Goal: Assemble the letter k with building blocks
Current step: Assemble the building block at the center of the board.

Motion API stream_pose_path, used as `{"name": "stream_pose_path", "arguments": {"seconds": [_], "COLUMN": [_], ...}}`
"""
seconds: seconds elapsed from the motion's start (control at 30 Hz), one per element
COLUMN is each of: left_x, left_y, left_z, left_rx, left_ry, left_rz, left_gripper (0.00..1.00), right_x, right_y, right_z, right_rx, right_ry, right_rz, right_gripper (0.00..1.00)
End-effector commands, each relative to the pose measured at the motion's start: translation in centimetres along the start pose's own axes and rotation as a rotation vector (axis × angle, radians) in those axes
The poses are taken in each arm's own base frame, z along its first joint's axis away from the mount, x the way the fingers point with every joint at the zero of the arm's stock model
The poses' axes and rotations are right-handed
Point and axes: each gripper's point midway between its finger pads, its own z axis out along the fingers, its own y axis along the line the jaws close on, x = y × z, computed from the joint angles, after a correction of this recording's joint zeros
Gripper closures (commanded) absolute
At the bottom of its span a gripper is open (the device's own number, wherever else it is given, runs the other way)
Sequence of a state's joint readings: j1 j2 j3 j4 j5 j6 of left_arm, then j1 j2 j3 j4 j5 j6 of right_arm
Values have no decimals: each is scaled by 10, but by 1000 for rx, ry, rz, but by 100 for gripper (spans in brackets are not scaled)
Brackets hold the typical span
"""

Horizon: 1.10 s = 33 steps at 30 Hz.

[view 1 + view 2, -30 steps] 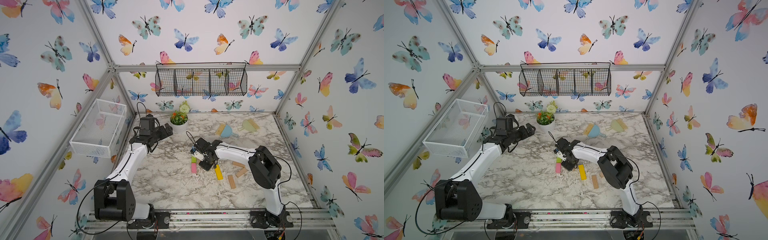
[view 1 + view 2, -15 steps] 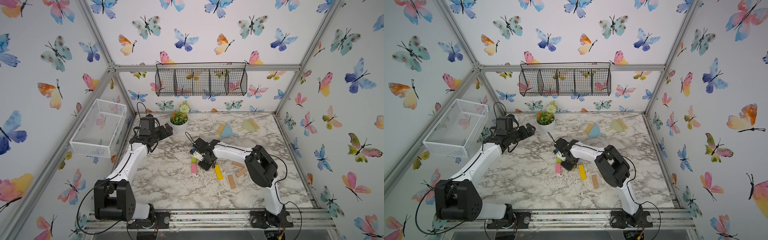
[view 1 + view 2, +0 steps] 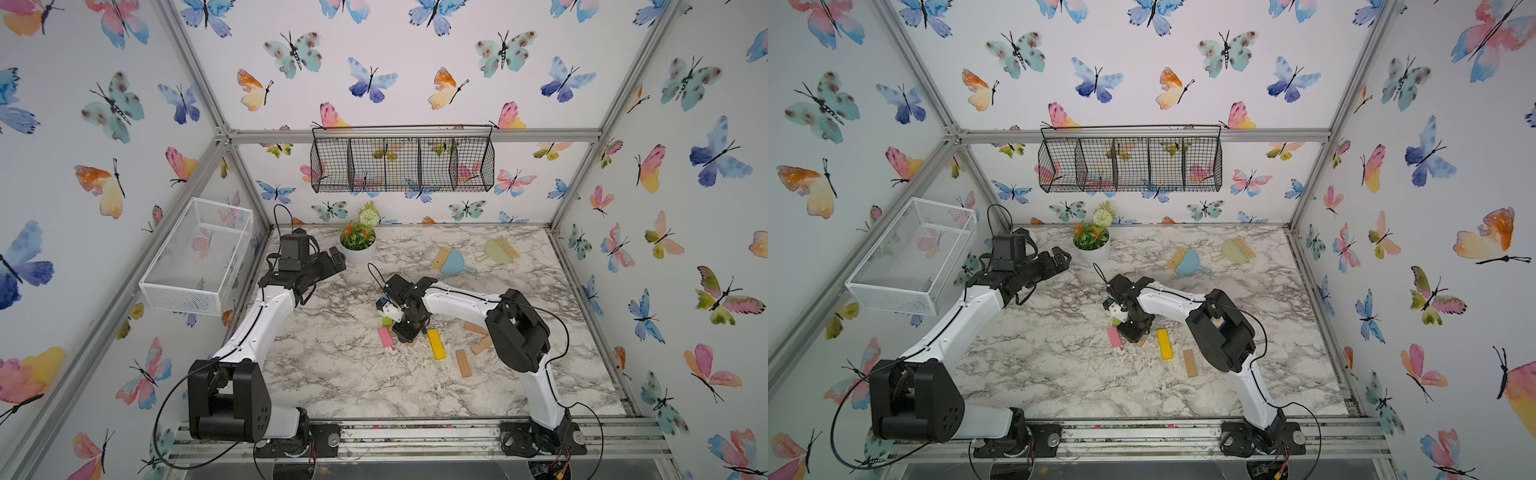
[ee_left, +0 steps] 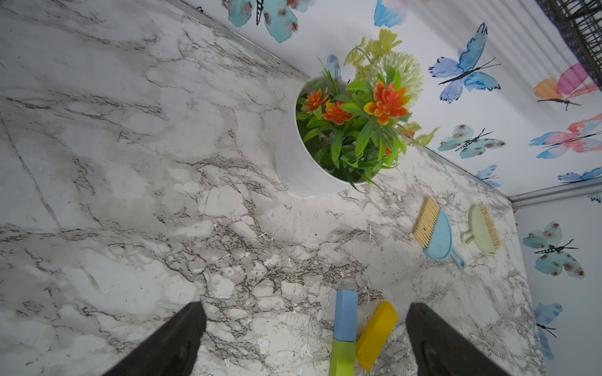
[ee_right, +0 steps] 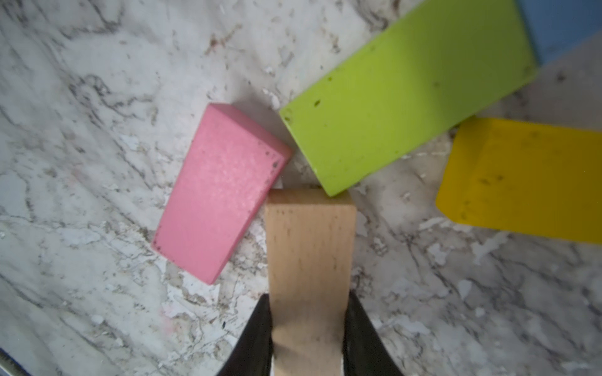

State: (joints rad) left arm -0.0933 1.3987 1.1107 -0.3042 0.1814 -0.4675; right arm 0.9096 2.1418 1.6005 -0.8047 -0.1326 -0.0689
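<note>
My right gripper point(image 5: 308, 302) is shut on a plain tan block point(image 5: 309, 260). The block's far end sits in the gap between a pink block point(image 5: 218, 195) and a green block point(image 5: 407, 97). A yellow block point(image 5: 527, 175) lies beside the green one, and a blue block point(image 5: 560, 26) shows at its far end. In both top views the right gripper point(image 3: 409, 332) points down at mid-table, between the pink block point(image 3: 385, 337) and a yellow block point(image 3: 436, 344). Three loose tan blocks point(image 3: 463, 363) lie further right. My left gripper point(image 4: 304, 312) is open and empty, held above the table's back left.
A white flowerpot point(image 3: 358, 245) stands at the back next to the left gripper point(image 3: 336, 259). Blue point(image 3: 451, 262) and green point(image 3: 498, 251) dustpans lie at the back right. A white wire basket point(image 3: 195, 257) hangs on the left wall and a black one point(image 3: 401, 160) on the back wall.
The right arm's elbow has shifted a little to the left, while its gripper keeps the tan block by the pink and green blocks. The left arm has not moved.
</note>
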Motion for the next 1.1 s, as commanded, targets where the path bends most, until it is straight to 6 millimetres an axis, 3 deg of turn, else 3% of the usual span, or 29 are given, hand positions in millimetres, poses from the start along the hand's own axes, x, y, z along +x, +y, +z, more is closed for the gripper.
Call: {"name": "stream_pose_path", "arguments": {"seconds": [0.0, 1.07], "left_x": [-4, -2], "left_y": [-2, -1], "left_z": [-2, -1], "left_rx": [2, 1], "left_ry": [0, 5], "left_rz": [11, 15], "left_gripper": [0, 0], "right_x": [18, 42], "right_y": [11, -22], "right_z": [11, 14], "right_rx": [-48, 45], "right_ry": [69, 118], "right_rz": [22, 159], "right_gripper": [98, 98]}}
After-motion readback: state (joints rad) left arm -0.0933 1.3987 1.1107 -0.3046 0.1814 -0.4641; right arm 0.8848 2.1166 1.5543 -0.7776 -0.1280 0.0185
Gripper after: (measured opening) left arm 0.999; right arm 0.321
